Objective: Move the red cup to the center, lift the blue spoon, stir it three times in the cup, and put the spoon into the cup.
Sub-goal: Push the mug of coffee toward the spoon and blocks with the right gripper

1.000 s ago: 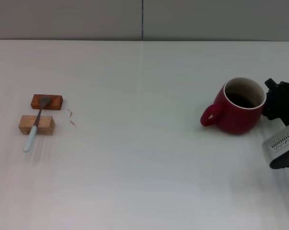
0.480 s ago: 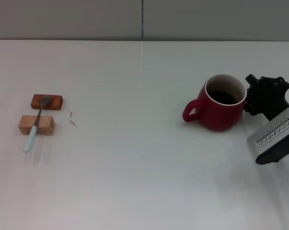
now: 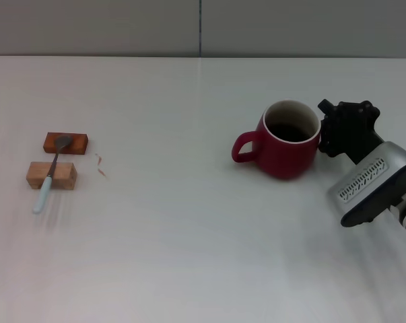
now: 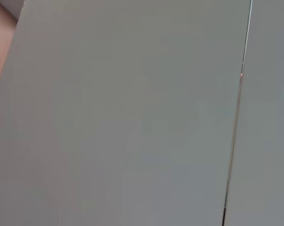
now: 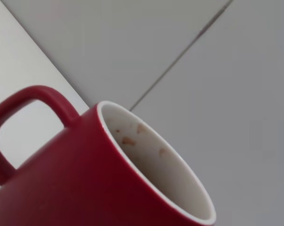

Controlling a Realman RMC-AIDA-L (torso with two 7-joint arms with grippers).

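Observation:
The red cup (image 3: pixel 280 145) stands upright on the white table, right of the middle, its loop handle pointing left. My right gripper (image 3: pixel 325 129) is against the cup's right side and shut. The right wrist view has the red cup (image 5: pixel 85 179) at its lower left, showing its cream inner wall and handle. The blue spoon (image 3: pixel 46 182) lies at the far left, its metal bowl on a dark wooden block (image 3: pixel 66 142) and its neck across a pale wooden block (image 3: pixel 51 175). My left gripper is out of view.
A small reddish scrap (image 3: pixel 102 166) lies just right of the blocks. The white table (image 3: pixel 189 235) ends at a grey wall at the back. The left wrist view shows only a grey wall panel (image 4: pixel 132 117).
My right gripper has moved left and slightly away from me, taking the red cup with it from the right edge towards the middle. The spoon and blocks have not moved.

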